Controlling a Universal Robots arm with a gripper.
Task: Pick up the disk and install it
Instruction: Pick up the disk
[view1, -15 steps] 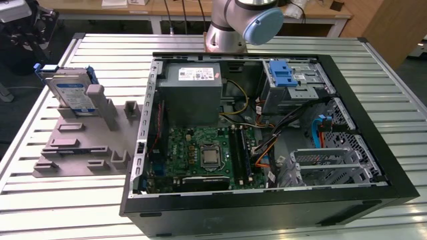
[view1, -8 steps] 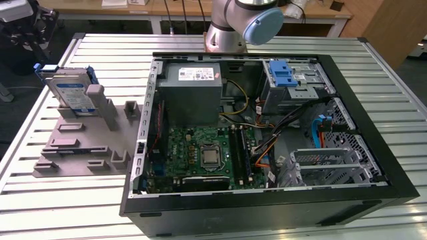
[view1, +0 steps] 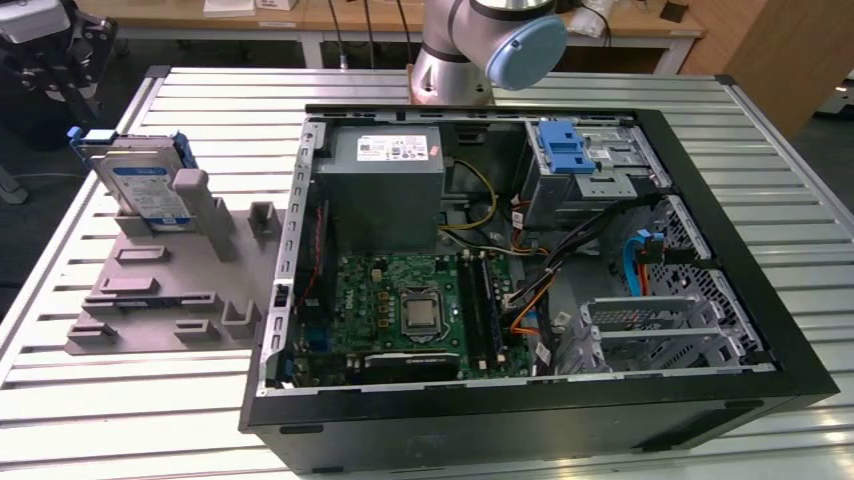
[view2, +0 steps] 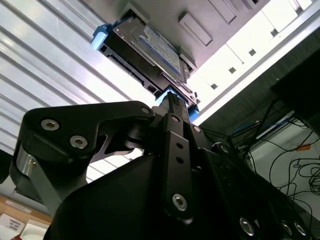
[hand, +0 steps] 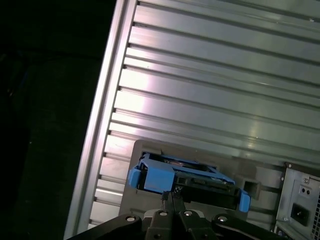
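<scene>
The disk (view1: 143, 185) is a silver-grey drive with a white-and-blue label in a blue carrier. It stands on edge in a grey holder (view1: 160, 290) at the exterior view's left, beside the open computer case (view1: 747, 400). My black gripper (view1: 78, 95) hangs above and behind the disk, apart from it. In the first wrist view the disk's blue carrier edge (hand: 150, 179) lies just past my gripper (hand: 168, 196), whose fingers meet at a point, shut on nothing. In the second wrist view my gripper (view2: 172, 97) points at the disk (view2: 150, 47).
The case lies open on a slatted metal table (view1: 787, 170), showing a green motherboard (view1: 400, 305), a grey power supply (view1: 387, 180) and a metal drive cage with a blue bracket (view1: 567, 150). The arm's base (view1: 467, 50) stands behind the case. The table's edge (hand: 107, 95) runs close to the holder.
</scene>
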